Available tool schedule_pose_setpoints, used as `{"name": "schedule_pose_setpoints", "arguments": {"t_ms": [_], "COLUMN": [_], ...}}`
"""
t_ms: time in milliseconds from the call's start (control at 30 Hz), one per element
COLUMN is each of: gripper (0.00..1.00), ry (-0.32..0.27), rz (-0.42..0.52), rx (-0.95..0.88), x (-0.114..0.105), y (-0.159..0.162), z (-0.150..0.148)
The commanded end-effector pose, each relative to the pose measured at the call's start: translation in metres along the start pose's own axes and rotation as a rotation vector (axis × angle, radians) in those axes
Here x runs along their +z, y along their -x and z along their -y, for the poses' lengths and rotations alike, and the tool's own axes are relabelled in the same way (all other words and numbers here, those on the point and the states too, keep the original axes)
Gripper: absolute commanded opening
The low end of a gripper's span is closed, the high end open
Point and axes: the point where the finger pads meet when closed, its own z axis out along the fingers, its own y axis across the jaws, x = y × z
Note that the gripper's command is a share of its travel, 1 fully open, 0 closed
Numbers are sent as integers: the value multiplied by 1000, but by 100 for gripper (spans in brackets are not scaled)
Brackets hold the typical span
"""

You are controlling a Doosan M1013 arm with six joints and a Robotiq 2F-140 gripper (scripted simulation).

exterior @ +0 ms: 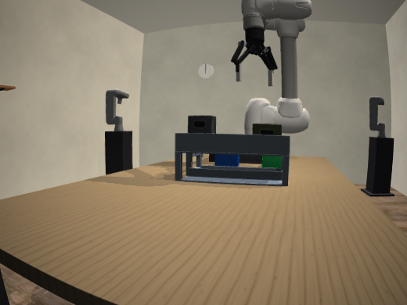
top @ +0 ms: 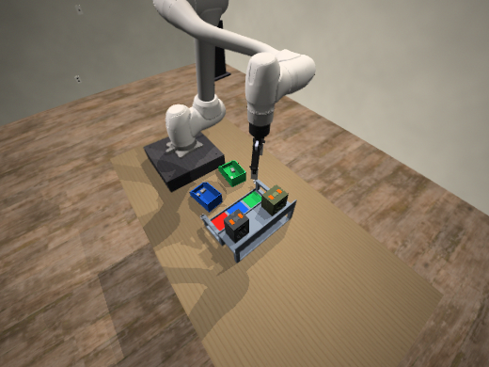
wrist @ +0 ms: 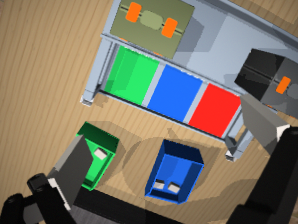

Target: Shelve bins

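Observation:
A green bin (top: 232, 174) and a blue bin (top: 206, 196) stand on the table between the robot base and the grey shelf (top: 251, 217). Each holds small grey parts, as the wrist view shows for the green bin (wrist: 94, 156) and the blue bin (wrist: 174, 170). The shelf floor carries a green mark (wrist: 131, 75), a blue mark (wrist: 176, 92) and a red mark (wrist: 216, 110). My gripper (exterior: 253, 76) is open and empty, high above the table, pointing down over the bins and the shelf front. Its fingers frame the wrist view at left (wrist: 70, 167) and right (wrist: 262, 122).
An olive box (top: 274, 199) and a dark box (top: 236, 226), both with orange tabs, stand on the shelf's top board. The black robot base plate (top: 184, 160) lies behind the bins. Two small robot arms on black pedestals flank the table.

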Motion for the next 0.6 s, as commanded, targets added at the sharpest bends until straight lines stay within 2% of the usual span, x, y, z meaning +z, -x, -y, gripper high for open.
{"name": "schedule_pose_setpoints", "arguments": {"t_ms": [0, 133, 200, 533, 567], "gripper": [100, 100, 100, 100, 100], "ry": [-4, -4, -4, -4, -4], "rz": [-4, -4, -6, -7, -8], "rx": [-17, -17, -185, -207, -299], "x": [1, 1, 13, 14, 20], "y": [0, 0, 2, 3, 4], "z": [0, 0, 5, 5, 8]}}
